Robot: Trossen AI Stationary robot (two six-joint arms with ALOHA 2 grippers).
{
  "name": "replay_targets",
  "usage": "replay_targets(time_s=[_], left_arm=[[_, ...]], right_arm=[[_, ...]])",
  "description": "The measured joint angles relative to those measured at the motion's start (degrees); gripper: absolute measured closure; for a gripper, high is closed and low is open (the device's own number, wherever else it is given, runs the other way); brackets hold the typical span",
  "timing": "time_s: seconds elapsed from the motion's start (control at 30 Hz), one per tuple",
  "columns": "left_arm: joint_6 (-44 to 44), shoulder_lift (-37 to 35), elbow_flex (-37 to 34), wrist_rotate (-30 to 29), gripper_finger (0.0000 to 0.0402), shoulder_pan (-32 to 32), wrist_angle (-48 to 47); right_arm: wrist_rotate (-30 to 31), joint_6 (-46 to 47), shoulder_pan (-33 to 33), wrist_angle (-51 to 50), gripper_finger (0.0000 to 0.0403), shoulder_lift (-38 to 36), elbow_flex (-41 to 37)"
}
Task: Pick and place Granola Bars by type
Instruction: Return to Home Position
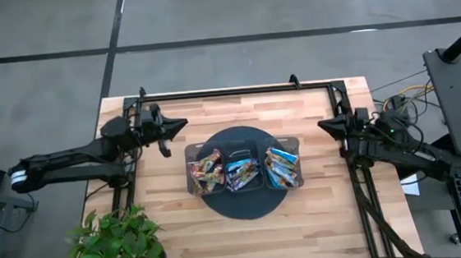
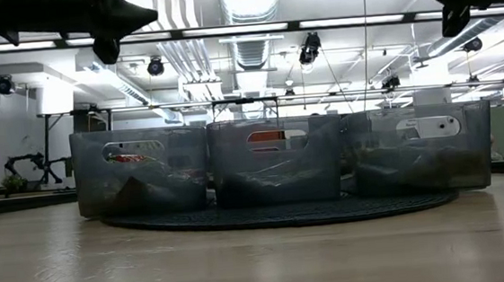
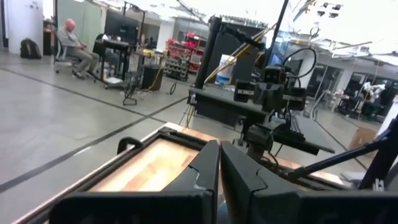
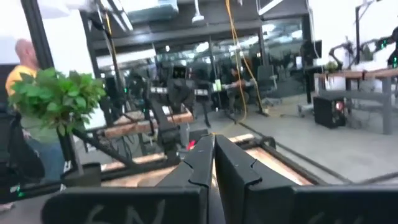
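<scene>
Granola bars [image 1: 241, 172]: grouped by colour in three bins [image 1: 188, 161], centre. Left gripper [image 1: 179, 125]: fingers together, empty, raised over the left side. Right gripper [image 1: 324, 125]: same, right side. Step: homing, I'd judge; next calls only for settling both at rest.

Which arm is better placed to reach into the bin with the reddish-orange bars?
Likely left: the left claw sits on that bin's side of the table; the right claw waits beyond the other two bins.
</scene>
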Motion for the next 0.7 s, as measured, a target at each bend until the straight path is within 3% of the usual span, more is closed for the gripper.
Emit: replay_targets(time_s=[0.13, 0.33, 0.5, 0.7], left_arm=[[0.51, 1.95, -0.97, -0.84, 0.0401, 0.0, 2.24], [0.83, 5.49, -6.13, -2.85, 0.0401, 0.0, 14.82], [1.88, 7.49, -11.06, -6.44, 0.0402, -0.02, 21.61], [0.99, 8.42, -15.26, -6.06, 0.0402, -0.11, 21.83]], right_arm=[[0.17, -0.74, 0.0, 11.26, 0.0395, 0.7, -5.36], [0.29, -0.61, 0.03, 30.4, 0.0394, 3.9, -16.05], [1.88, -4.36, 0.0, 28.21, 0.0394, 6.74, -15.45], [1.69, -3.51, 0.13, 27.71, 0.0394, 10.45, -15.99]])
